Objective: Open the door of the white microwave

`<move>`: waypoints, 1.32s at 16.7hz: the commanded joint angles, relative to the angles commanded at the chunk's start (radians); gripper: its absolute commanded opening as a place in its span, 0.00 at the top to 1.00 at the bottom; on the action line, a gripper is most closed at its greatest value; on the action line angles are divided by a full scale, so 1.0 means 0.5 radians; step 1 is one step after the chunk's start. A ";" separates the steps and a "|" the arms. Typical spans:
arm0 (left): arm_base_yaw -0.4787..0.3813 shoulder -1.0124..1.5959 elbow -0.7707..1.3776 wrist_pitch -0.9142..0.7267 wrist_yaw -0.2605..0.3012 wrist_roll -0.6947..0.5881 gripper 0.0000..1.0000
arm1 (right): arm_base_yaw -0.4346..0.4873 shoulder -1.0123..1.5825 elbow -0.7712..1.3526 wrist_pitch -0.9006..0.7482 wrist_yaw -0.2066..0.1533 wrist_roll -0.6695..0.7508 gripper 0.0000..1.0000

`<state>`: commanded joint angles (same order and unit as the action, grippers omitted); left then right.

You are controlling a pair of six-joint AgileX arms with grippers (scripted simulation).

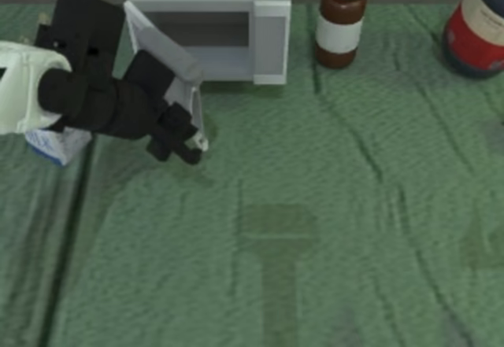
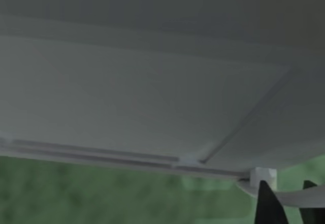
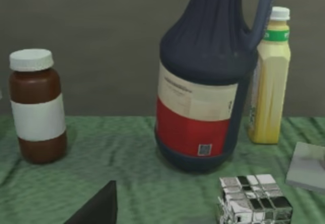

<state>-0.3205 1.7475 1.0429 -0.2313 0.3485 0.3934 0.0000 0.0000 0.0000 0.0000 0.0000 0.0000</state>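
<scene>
A table covered with a rumpled green cloth (image 1: 331, 229) carries everything. At its far edge stands the white microwave (image 1: 211, 1), left of centre. Just to its right is a brown bottle (image 1: 342, 18) with a white cap and label. A large dark jug (image 1: 477, 24) stands at the far right, with a yellow bottle (image 3: 269, 82) beside it and a mirrored cube (image 3: 254, 198) nearer. A blue-and-white carton (image 1: 57, 144) lies at the left.
</scene>
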 joint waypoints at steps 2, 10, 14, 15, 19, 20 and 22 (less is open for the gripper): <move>0.000 0.000 0.000 0.000 0.000 0.000 1.00 | 0.000 0.000 0.000 0.000 0.000 0.000 0.00; 0.000 0.000 0.000 0.000 0.000 0.000 1.00 | 0.000 0.000 0.000 0.000 0.000 0.000 0.00; 0.000 0.000 0.000 0.000 0.000 0.000 1.00 | 0.000 0.000 0.000 0.000 0.000 0.000 0.00; -0.013 -0.001 -0.004 -0.001 0.013 -0.008 1.00 | 0.000 0.000 0.000 0.000 0.000 0.000 0.00; 0.020 -0.002 -0.004 -0.032 0.052 0.065 1.00 | 0.000 0.000 0.000 0.000 0.000 0.000 0.00; 0.032 -0.004 -0.002 -0.040 0.066 0.087 1.00 | 0.000 0.000 0.000 0.000 0.000 0.000 0.00; 0.055 -0.011 0.003 -0.057 0.097 0.140 1.00 | 0.000 0.000 0.000 0.000 0.000 0.000 0.00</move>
<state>-0.2928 1.7420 1.0443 -0.2596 0.3969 0.4636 0.0000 0.0000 0.0000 0.0000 0.0000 0.0000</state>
